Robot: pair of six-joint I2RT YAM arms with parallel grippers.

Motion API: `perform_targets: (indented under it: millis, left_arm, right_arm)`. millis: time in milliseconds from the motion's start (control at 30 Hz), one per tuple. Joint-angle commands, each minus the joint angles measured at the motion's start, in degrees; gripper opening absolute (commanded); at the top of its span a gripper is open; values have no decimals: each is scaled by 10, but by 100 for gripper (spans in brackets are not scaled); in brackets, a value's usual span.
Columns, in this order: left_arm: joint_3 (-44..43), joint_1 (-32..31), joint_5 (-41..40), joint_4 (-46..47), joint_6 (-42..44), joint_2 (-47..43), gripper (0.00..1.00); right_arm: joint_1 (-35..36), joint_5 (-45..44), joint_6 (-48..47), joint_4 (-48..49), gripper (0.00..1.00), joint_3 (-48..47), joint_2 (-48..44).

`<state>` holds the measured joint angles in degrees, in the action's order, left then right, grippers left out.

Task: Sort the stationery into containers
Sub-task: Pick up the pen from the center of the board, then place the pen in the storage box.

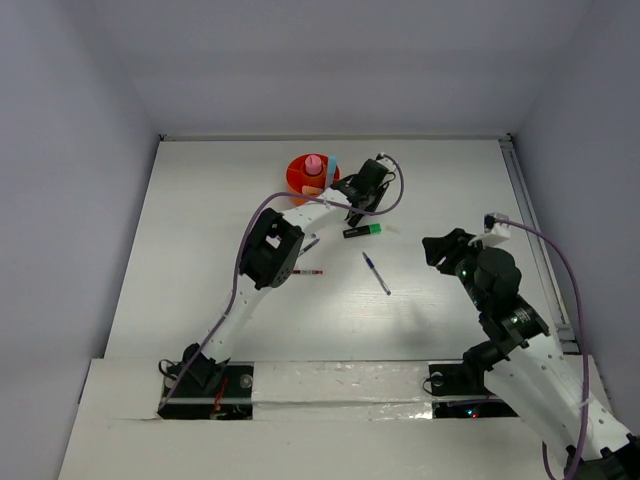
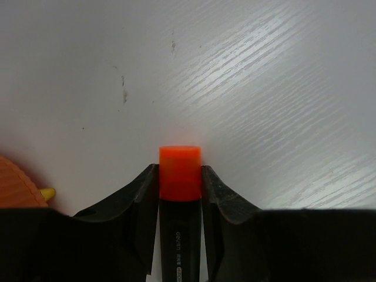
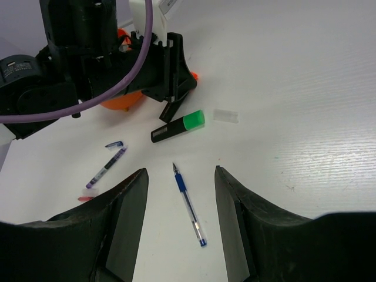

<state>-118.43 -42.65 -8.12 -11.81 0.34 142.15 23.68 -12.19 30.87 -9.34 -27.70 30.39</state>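
My left gripper (image 2: 180, 171) is shut on a black marker with an orange cap (image 2: 180, 170), its fingers pressed against both sides of the cap. It is low over the table just right of the orange cup (image 1: 298, 178). A pink bottle-like piece (image 1: 314, 163) stands in that cup. A green-capped black marker (image 1: 362, 231) lies just below the left gripper (image 1: 360, 198). A blue pen (image 3: 189, 202) lies at the table's middle, to the left of my open right gripper (image 3: 180, 173). A purple pen (image 3: 107, 166) and a red pen (image 1: 305, 271) lie further left.
A small clear cap (image 3: 225, 116) lies to the right of the green marker (image 3: 179, 127). The left arm (image 1: 270, 250) stretches across the purple and red pens. A bare metal rail (image 1: 530, 220) runs along the table's right edge.
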Motion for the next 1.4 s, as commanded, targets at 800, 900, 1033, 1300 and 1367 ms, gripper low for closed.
perform_targets:
  millis: [800,900,1033,1300,1367]
  left_arm:
    - [211,56,-52,253,-60,-402,0]
    - [302,106,-77,318,-94,-450,0]
    - [408,158,-106,385,-134,-472,0]
    - [472,175,-185,493,-142,-446,0]
    - [480,175,-192,520,-148,-435,0]
  right_arm:
    - [0,18,1,83,55,44,9]
    - [0,24,0,85,55,45,8]
    - [0,31,-1,87,55,49,5]
    - [0,52,-2,108,55,53,14]
    - [0,55,-3,113,55,55,15]
